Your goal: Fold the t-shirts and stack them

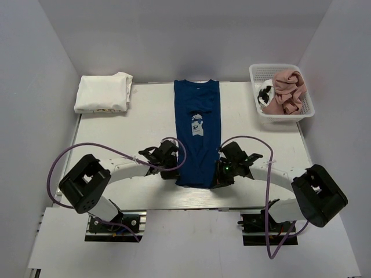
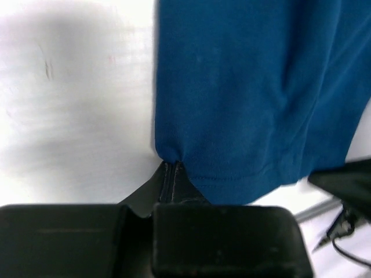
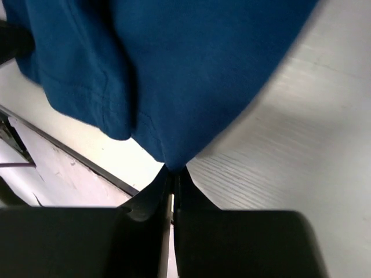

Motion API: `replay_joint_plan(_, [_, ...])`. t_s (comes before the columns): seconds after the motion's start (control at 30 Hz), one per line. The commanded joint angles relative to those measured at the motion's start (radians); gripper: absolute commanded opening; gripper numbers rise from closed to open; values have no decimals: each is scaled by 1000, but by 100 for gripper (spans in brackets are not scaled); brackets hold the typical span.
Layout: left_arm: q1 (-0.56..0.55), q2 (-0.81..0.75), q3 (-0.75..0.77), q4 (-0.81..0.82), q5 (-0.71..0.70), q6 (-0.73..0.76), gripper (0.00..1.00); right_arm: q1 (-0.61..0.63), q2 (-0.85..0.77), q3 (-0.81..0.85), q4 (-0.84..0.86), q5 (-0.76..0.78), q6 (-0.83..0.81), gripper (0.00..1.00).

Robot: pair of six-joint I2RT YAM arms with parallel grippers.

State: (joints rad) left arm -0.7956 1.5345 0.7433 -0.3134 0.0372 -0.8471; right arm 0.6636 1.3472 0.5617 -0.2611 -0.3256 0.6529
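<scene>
The navy blue t-shirt (image 1: 197,130) lies as a long narrow strip down the table's middle, sleeves folded in, pale print facing up. My left gripper (image 1: 171,172) is shut on its near left hem corner (image 2: 169,155). My right gripper (image 1: 222,176) is shut on its near right hem corner (image 3: 174,159). Both corners are lifted a little off the table. A folded white t-shirt (image 1: 104,92) lies at the far left. A dusty pink t-shirt (image 1: 288,90) and a black-marked white one (image 1: 266,92) lie crumpled in the basket.
The white mesh basket (image 1: 307,110) stands at the far right corner. The table's near edge (image 3: 75,156) runs just under the hem. Purple cables (image 1: 64,159) loop beside both arms. White walls enclose the table on three sides.
</scene>
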Motion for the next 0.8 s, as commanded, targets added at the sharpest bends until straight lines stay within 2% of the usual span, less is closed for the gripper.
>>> replay_joint_plan(0.0, [-8, -48, -82, -41, 67, -16, 0, 10, -46, -14, -23, 20, -1, 0])
replay_joint_plan(0.17, [-17, -184, -159, -42, 95, -38, 0, 19, -118, -31, -81, 3, -22, 0])
replay_joint_plan(0.37, [-27, -264, -159, -125, 116, -11, 0, 56, -171, -20, -136, -7, -41, 0])
replay_joint_plan(0.6, [-1, -222, -41, -90, 147, 39, 0, 47, -131, 84, -59, 57, -62, 0])
replay_joint_plan(0.77, [-1, -151, 125, -180, -11, 39, 0, 33, -53, 202, -65, 178, -85, 0])
